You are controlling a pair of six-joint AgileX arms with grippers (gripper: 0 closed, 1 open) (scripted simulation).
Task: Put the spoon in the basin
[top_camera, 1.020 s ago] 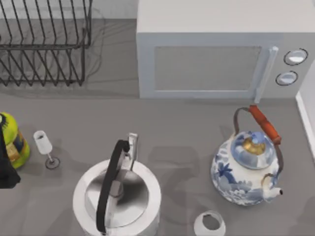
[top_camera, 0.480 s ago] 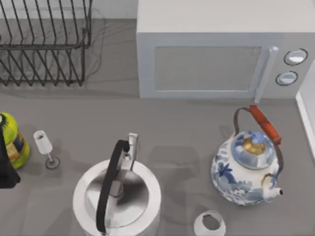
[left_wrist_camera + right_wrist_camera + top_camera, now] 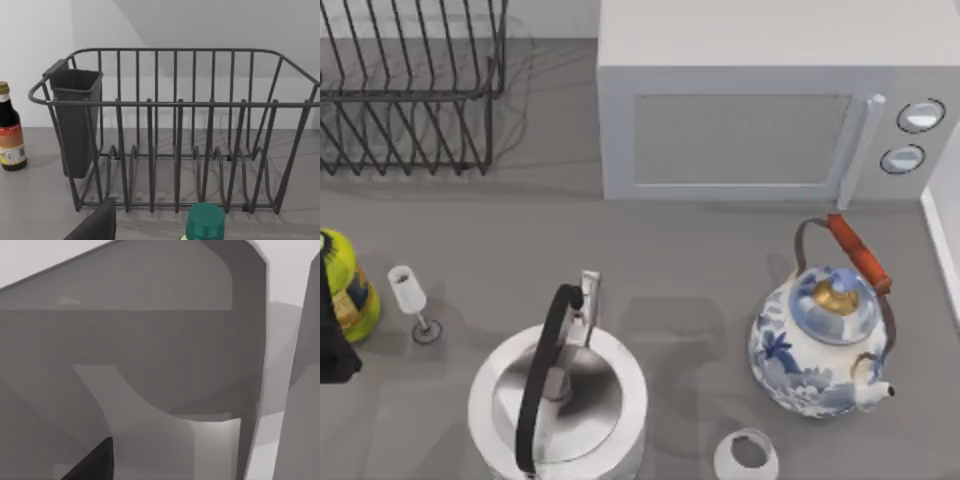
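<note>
Left gripper [image 3: 330,340] sits at the table's left edge, just beside a yellow-green bottle [image 3: 345,285]. How far it is open I cannot tell, nor for the right gripper [image 3: 92,465], which is close against grey surfaces. Where the spoon and basin lie I cannot tell. On the table, a rack [image 3: 175,150] carries a dark holder [image 3: 75,120] at one end. Kettle [image 3: 560,400] and teapot [image 3: 820,345] both have lids on, and a white cup [image 3: 745,455] stands near the teapot.

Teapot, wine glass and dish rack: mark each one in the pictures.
Blue and white teapot [image 3: 817,352], top view, on its painted body.
Wine glass [image 3: 408,290], top view, on its bowl.
Dish rack [image 3: 176,104], left wrist view, on its front rim.
</note>
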